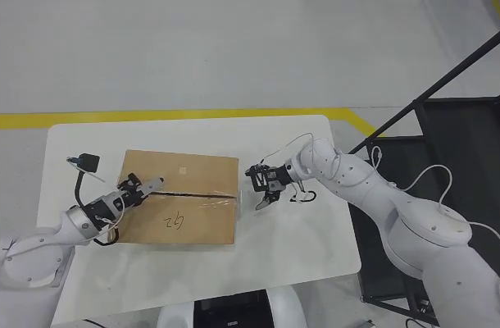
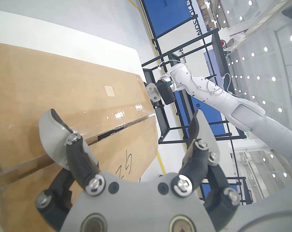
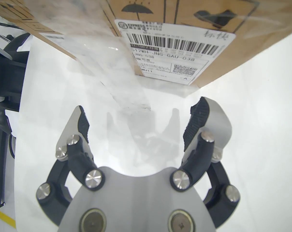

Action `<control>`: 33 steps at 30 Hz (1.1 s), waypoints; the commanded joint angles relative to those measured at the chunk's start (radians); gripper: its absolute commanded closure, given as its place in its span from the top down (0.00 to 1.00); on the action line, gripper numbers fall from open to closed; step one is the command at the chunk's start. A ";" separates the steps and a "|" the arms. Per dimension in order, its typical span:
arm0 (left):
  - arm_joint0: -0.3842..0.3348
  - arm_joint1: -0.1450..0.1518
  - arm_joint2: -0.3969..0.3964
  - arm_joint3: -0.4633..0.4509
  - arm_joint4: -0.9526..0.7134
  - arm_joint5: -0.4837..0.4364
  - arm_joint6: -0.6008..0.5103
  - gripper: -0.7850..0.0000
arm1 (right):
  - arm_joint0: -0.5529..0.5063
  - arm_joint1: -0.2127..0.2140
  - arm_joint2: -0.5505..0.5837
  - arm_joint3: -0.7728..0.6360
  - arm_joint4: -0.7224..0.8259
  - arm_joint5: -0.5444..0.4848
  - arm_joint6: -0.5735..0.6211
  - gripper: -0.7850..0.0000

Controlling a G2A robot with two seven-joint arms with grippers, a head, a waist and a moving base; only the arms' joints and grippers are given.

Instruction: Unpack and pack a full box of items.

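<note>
1. The closed cardboard box (image 1: 180,197) sits on the white counter (image 1: 299,246), its top seam taped.
2. The left pincer (image 2: 124,119), spread, is over that seam.
3. The right pincer (image 3: 140,112), spread, faces the box's labelled side.

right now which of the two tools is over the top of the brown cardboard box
The left tool: open, over the taped top seam of the brown cardboard box. The right tool, also open, sits off its labelled end, above the white table.
</note>
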 commanded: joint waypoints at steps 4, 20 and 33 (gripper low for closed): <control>0.003 0.001 -0.007 -0.002 0.000 0.005 0.000 1.00 | -0.011 -0.044 0.000 0.039 -0.005 0.000 0.066 1.00; -0.006 0.000 0.001 -0.007 0.010 0.020 -0.003 1.00 | -0.016 -0.112 0.000 0.207 -0.392 0.000 -0.257 0.00; 0.003 0.000 -0.007 -0.014 0.009 0.015 -0.001 1.00 | -0.010 -0.117 0.000 0.212 -0.429 0.000 -0.298 0.00</control>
